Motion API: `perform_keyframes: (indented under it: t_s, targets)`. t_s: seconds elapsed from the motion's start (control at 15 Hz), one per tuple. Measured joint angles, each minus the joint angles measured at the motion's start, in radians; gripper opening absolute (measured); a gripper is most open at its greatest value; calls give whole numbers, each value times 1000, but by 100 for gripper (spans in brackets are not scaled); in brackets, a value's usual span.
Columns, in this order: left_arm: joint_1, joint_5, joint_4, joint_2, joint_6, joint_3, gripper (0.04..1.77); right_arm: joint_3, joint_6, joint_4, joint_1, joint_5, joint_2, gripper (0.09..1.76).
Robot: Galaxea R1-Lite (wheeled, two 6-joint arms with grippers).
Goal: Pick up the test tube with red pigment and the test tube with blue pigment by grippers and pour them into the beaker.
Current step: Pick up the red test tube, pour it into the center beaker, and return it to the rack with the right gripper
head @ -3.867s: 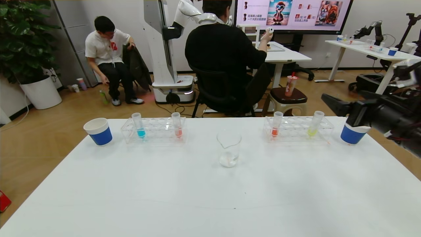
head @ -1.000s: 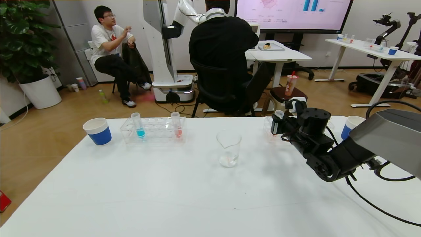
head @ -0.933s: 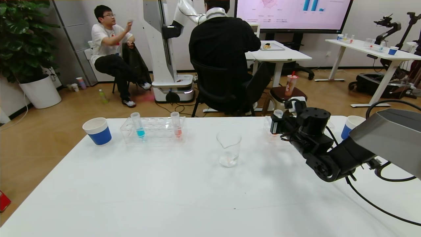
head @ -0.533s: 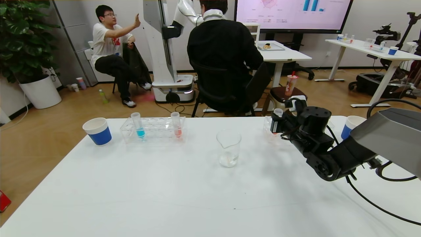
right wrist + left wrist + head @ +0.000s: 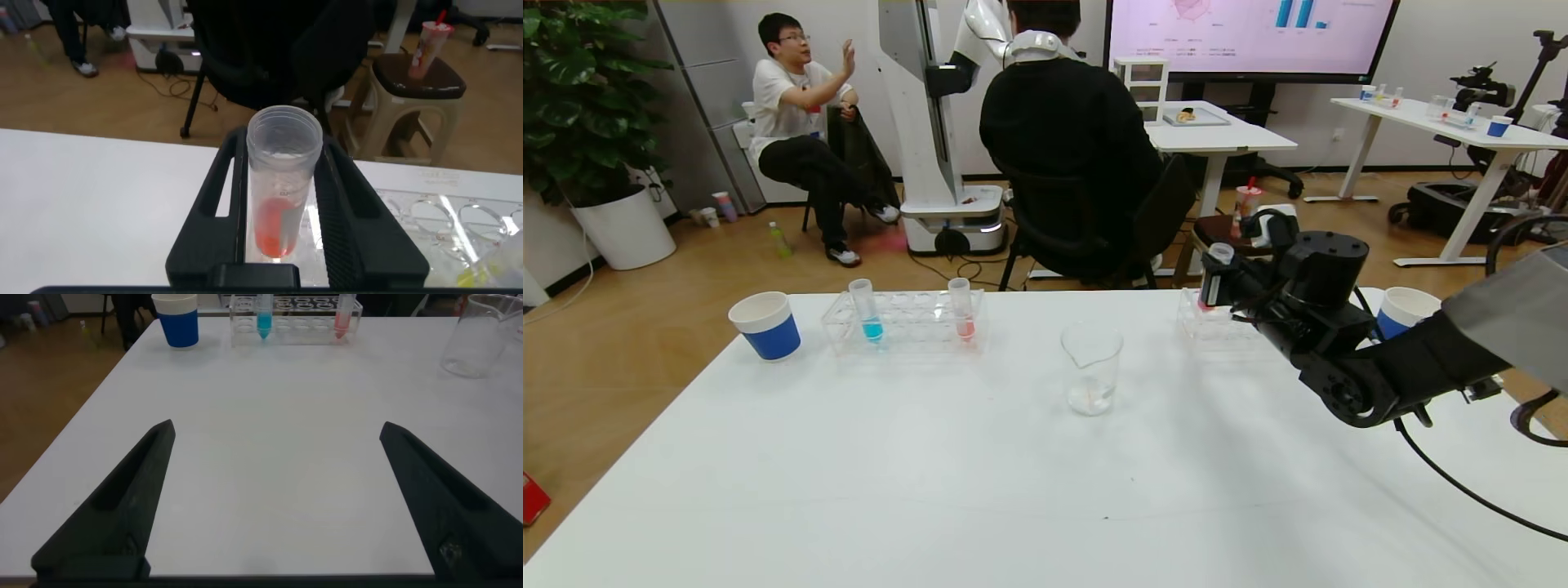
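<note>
The left hand [image 5: 274, 498] hangs low over the near part of the white table [image 5: 931, 474], its two black fingers [image 5: 122, 506] spread as wide as they go and holding nothing; it does not show in the head view.

Farther in, on the table's right, the bulky dark grey right arm [image 5: 1421, 359] reaches forward and toward the middle. Its right hand [image 5: 1215, 286] is closed on the slim clear plastic test tube with a little orange-red liquid [image 5: 280, 192], holding it upright between its black fingers [image 5: 347, 216]. The tube's open rim stands above the fingers, and its round tip is raised over the clear plastic rack on the right [image 5: 1217, 327].

The small clear glass beaker with a pouring lip [image 5: 1091, 367] stands mid-table, well apart from that hand.

At the far left, the slim clear test tube with turquoise-blue liquid [image 5: 864, 309] stands upright in another clear plastic rack [image 5: 907, 327].
</note>
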State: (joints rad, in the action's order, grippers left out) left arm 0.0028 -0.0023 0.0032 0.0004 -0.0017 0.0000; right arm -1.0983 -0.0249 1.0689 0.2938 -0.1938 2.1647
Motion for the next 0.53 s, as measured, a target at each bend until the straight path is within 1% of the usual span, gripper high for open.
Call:
perform_keyframes:
  t_s: [0.13, 0.2, 0.27, 0.47, 0.53]
  targets:
    - [0, 0, 0, 0, 0, 0, 175, -13, 10, -36, -1, 13, -33, 52]
    - [0, 0, 0, 0, 1, 0, 175, -19, 15, -43, -1, 44, -46, 52]
    - [0, 0, 0, 0, 0, 0, 175, -21, 18, -45, 1, 93, -55, 52]
    - [0, 0, 0, 0, 0, 0, 175, -19, 51, -41, 6, 294, -73, 52]
    - [0, 0, 0, 0, 0, 0, 175, -24, 71, -40, 8, 337, -74, 52]
